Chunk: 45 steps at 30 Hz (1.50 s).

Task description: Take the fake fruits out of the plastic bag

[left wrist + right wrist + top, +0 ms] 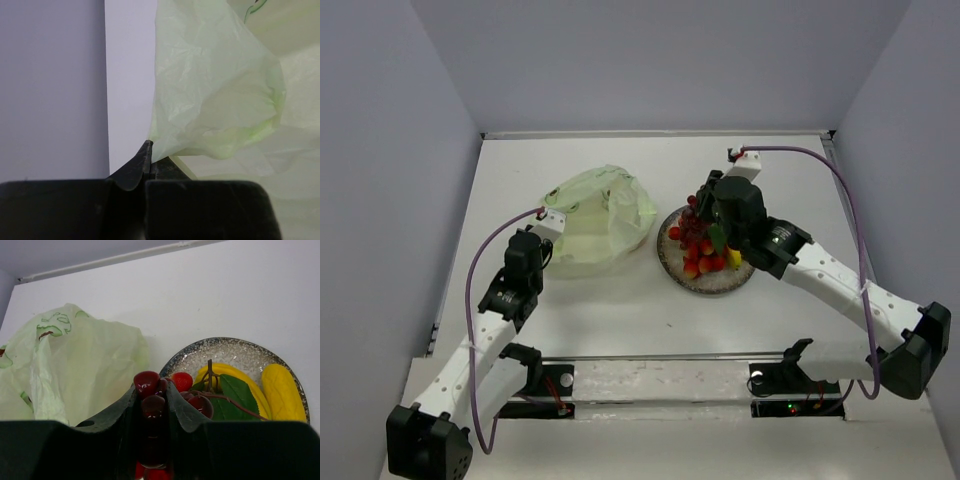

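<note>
The pale yellow-green plastic bag (595, 215) lies crumpled left of the grey speckled plate (712, 285). My left gripper (552, 222) is shut on the bag's left edge; in the left wrist view its jaws (148, 147) pinch a fold of the bag (215, 100). My right gripper (705, 208) is over the plate's far-left side, shut on the dark red grape bunch (146, 381). On the plate (225, 347) lie a yellow banana (235, 372), another yellow fruit (282, 392), a green leaf (232, 397) and a small red strawberry piece (182, 381). The bag's inside is hidden.
Grey walls enclose the white table on the left, back and right. A purple cable (850, 200) loops above the right arm. In the right wrist view the bag (85, 365) sits just left of the plate.
</note>
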Available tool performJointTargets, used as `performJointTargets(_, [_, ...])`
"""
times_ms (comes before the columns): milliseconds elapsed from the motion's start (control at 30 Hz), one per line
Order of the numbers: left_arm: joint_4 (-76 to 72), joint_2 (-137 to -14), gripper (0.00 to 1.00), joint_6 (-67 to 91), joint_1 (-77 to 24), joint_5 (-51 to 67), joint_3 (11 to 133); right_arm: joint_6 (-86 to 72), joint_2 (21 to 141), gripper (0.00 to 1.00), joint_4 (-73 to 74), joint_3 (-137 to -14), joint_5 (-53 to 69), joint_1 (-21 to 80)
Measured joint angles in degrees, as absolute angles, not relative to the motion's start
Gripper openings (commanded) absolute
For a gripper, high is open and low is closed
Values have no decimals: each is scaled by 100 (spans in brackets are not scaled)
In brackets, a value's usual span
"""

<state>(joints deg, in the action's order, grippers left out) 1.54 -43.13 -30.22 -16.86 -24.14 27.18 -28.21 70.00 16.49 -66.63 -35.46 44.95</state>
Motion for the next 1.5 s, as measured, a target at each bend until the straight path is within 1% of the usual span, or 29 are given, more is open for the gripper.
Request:
performJointTargets(133, [154,-4263,1,-3017,-1688,-2401,2718,-2991,7161,1,1647,-6659,-3382,4401])
performJointTargets(367, [154,-4235,1,-3015,-1688,-2366,2718,-3489,7376,1,1516,-6176,-2777,3551])
performJointTargets(400, [154,-4233,1,-3015,-1688,-2362,2718,-3551,7441,5,1498,-6084,-2720,3446])
performJointTargets(433, [154,-4226,1,-3015,-1688,-2357,2718,-3603,7470,19,1498,-5999,-2676,3406])
performJointTargets(467, [156,-4224,1,-3015,-1688,-2355,2718,-3638,7481,26,1500,-5927,-2641,3389])
performJointTargets(500, [154,-4222,1,-3015,-1688,-2355,2718,-3682,7483,44,1503,-5841,-2611,3387])
performJointTargets(567, [154,-4222,1,-3015,-1688,-2351,2718,-3741,7481,56,1472,-5725,-2565,3382])
performJointTargets(600, [154,-4222,1,-3015,-1688,-2340,2718,-3778,7481,66,1479,-5704,-2565,3380])
performJointTargets(700, [154,-4222,1,-3015,-1688,-2318,2718,-3826,7478,72,1500,-5572,-2582,3380])
performJointTargets(733, [154,-4222,1,-3015,-1688,-2311,2718,-3822,7478,78,1533,-5564,-2602,3369])
performJointTargets(1000, [154,-4222,1,-3015,-1688,-2292,2718,-3579,7627,80,1782,-5662,-2652,3343])
performJointTargets(1133, [156,-4224,1,-3015,-1688,-2279,2718,-3284,7758,81,1968,-5964,-2646,3343])
performJointTargets(1333, [156,-4226,1,-3015,-1688,-2259,2718,-2541,8090,80,2141,-6873,-2453,3341])
performJointTargets(1433, [156,-4226,1,-3013,-1688,-2248,2729,-2119,8370,79,2303,-7542,-2305,3395])
performJointTargets(1500, [178,-4226,1,-3013,-1688,-2246,2764,-1745,8606,78,2408,-8232,-2259,3601])
